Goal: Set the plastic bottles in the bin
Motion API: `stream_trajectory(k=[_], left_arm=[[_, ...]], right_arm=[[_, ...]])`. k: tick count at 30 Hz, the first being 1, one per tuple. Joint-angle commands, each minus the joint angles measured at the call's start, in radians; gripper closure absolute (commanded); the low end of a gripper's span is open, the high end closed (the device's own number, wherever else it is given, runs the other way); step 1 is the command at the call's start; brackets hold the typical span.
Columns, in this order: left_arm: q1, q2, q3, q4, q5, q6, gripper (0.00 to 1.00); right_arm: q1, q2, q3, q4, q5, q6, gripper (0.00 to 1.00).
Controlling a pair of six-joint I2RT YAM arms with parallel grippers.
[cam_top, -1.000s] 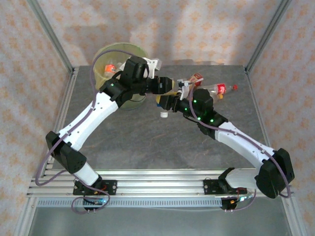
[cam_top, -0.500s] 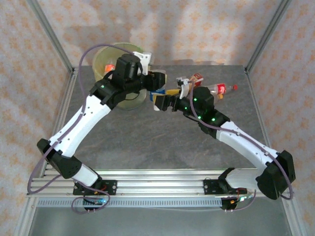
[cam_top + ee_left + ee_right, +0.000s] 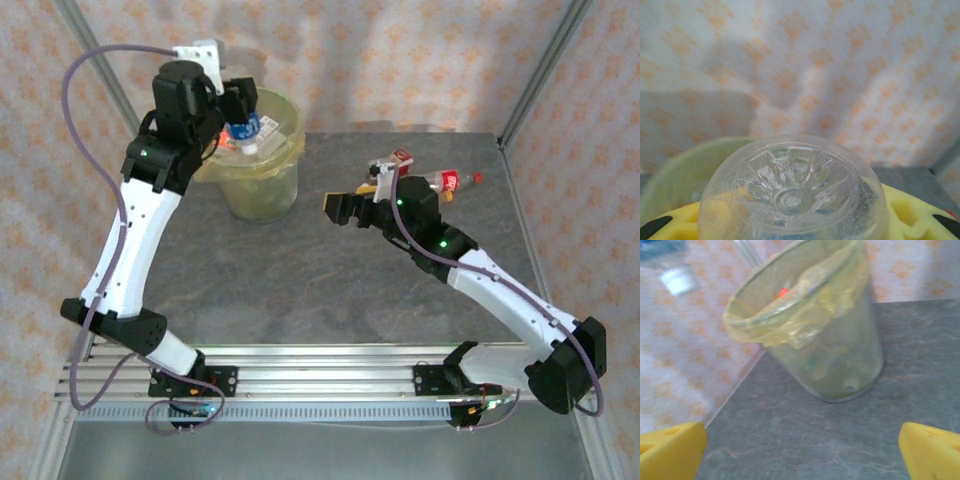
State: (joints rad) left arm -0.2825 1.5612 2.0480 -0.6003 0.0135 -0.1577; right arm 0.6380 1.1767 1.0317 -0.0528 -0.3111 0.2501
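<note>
Bin [image 3: 262,195]: lined with a yellow-green bag, stood at the back left of the worktop [image 3: 300,270].
Left fingers [image 3: 907,212]: clamped on a blue-labelled bottle [image 3: 243,130], which is held above the bin's mouth.
Right fingers [image 3: 670,445]: spread wide apart, nothing held, high over the worktop.
Other bottles [image 3: 450,182]: laid at the back, beside the right arm.

orange-patterned walls [image 3: 400,60], grey table [image 3: 300,290]
</note>
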Motion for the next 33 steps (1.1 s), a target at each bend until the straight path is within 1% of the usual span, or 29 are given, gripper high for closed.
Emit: stream_trajectory(k=[1,3,5,9,11,14,19,23,27,30,33], left_arm=[[0.038,0.099,0.105,-0.037,-0.095,0.104,0.63],[0.059,0.173,0.195,-0.086,-0.121,0.137,0.63],[0.076,0.256,0.304,-0.155,-0.127,0.169,0.63],[0.107,0.426,0.517,-0.267,-0.153,0.224,0.63],[0.114,0.471,0.557,-0.273,-0.173,0.256,0.63],[0.120,0.510,0.560,-0.261,-0.198,0.308,0.62],[0.120,0.566,0.557,-0.292,-0.259,0.381,0.60],[0.120,0.608,0.558,-0.318,-0.284,0.418,0.50],[0.120,0.623,0.557,-0.335,-0.275,0.415,0.27],[0.120,0.621,0.557,-0.343,-0.261,0.401,0.17],[0.120,0.616,0.558,-0.348,-0.253,0.391,0.13]], right_arm=[[-0.004,-0.011,0.045,-0.101,0.191,0.032,0.01],[-0.004,-0.001,0.061,-0.154,0.273,0.056,0.01],[-0.004,0.001,0.075,-0.199,0.316,0.067,0.01],[-0.004,0.001,0.072,-0.214,0.327,0.076,0.01],[-0.004,0.001,0.063,-0.209,0.331,0.079,0.01],[-0.004,0.001,0.054,-0.210,0.352,0.091,0.01],[-0.013,0.002,0.056,-0.258,0.439,0.133,0.01],[-0.046,0.002,0.056,-0.308,0.499,0.200,0.01],[-0.093,0.001,0.049,-0.352,0.517,0.269,0.01],[-0.120,0.001,0.045,-0.382,0.537,0.302,0.01],[-0.135,0.030,0.056,-0.423,0.568,0.327,0.01]])
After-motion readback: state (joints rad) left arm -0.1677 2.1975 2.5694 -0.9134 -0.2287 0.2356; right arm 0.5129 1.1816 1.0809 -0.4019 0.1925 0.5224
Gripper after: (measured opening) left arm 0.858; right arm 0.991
